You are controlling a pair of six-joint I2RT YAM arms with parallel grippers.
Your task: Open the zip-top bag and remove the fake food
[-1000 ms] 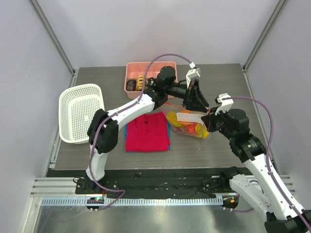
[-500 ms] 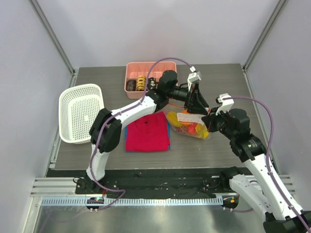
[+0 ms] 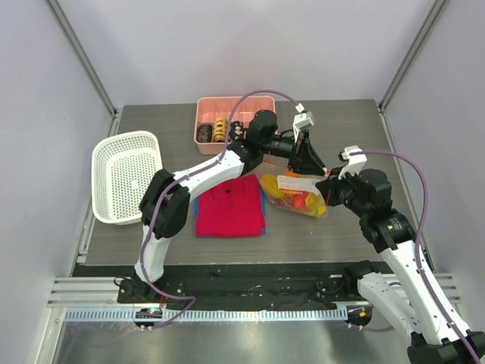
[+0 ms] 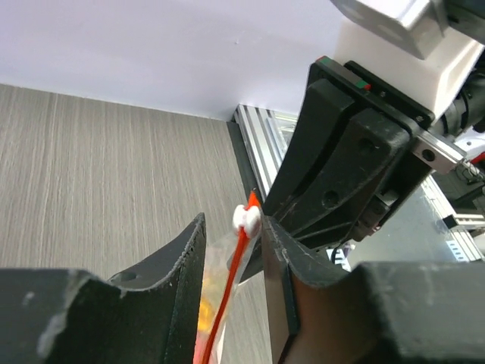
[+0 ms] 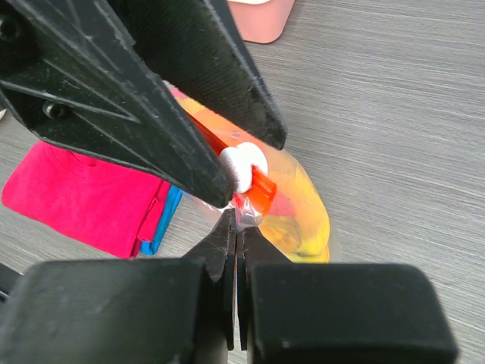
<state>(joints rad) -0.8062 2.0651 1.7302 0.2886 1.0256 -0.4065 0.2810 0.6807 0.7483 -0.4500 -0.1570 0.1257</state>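
Observation:
The zip-top bag lies right of the red shirt, with its orange zip strip raised. The fake food shows yellow, orange and red through the plastic, and the banana is visible in the right wrist view. My left gripper is open, its fingers either side of the strip. The white slider touches the right finger. My right gripper is shut on the bag's clear plastic just under the strip's end, next to the slider.
A folded red shirt on a blue cloth lies left of the bag. A pink tray with ring-shaped pieces stands at the back. A white basket sits at the left. The table's right edge is close to the right arm.
The left arm has shifted slightly and its gripper stays at the strip's end. The right gripper keeps its hold on the bag, which has barely moved.

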